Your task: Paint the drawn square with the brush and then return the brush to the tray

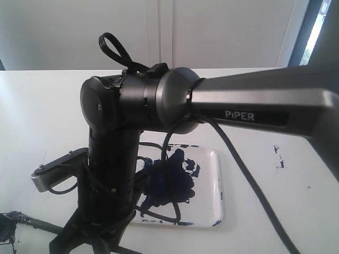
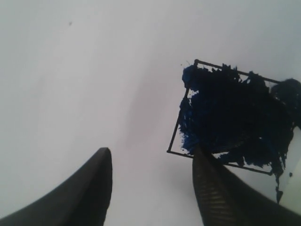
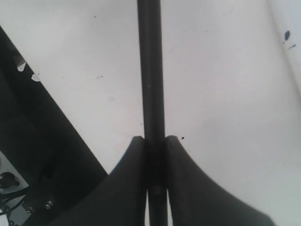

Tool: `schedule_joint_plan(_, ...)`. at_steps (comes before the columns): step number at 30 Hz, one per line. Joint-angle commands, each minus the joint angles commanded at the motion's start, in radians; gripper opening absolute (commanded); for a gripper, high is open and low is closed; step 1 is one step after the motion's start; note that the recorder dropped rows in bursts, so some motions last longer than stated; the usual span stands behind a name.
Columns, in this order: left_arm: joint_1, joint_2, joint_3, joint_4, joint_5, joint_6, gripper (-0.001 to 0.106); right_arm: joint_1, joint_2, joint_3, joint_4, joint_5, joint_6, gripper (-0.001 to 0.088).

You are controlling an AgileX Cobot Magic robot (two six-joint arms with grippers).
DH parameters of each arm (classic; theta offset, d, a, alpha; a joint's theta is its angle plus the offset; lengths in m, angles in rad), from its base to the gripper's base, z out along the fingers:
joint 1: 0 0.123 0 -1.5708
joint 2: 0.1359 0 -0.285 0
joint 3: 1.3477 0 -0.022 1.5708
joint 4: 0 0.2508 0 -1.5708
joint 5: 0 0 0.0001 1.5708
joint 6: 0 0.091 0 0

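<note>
Brush (image 3: 151, 70) clamped between right jaws.

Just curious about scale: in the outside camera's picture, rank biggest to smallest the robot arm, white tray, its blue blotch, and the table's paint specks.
1. Robot arm, though nearness to the camera inflates it.
2. Tray, partly hidden by the arm.
3. Blue blotch inside the tray.
4. Paint specks.

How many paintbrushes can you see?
1. The brush is pinched in the right gripper, its handle sticking straight out. The big arm hides part of the tray and table, so another could be hidden.
</note>
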Motion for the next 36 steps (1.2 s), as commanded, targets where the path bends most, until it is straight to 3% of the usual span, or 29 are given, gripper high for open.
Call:
schedule_joint_plan(6,0.0,0.0,0.0,0.0,0.0,0.0,0.056,0.0,-0.111,0.0,-0.004,0.0,0.0,0.0)
schedule_joint_plan(14,0.0,-0.038,-0.009,-0.006,0.02,0.0,0.056,0.0,-0.286,0.069,-0.261,0.0,0.109,0.0)
schedule_joint_plan(26,0.0,-0.354,-0.024,-0.006,0.127,0.0,0.045,-0.004,-0.466,0.483,-0.548,0.0,0.242,0.0)
schedule_joint_plan(33,0.0,-0.556,-0.024,-0.227,0.213,0.23,0.036,-0.004,-0.517,0.573,-0.611,0.0,0.307,0.0)
schedule_joint_plan(36,0.0,-0.632,-0.024,-0.245,0.256,0.244,0.033,-0.004,-0.542,0.606,-0.625,0.0,0.333,0.0)
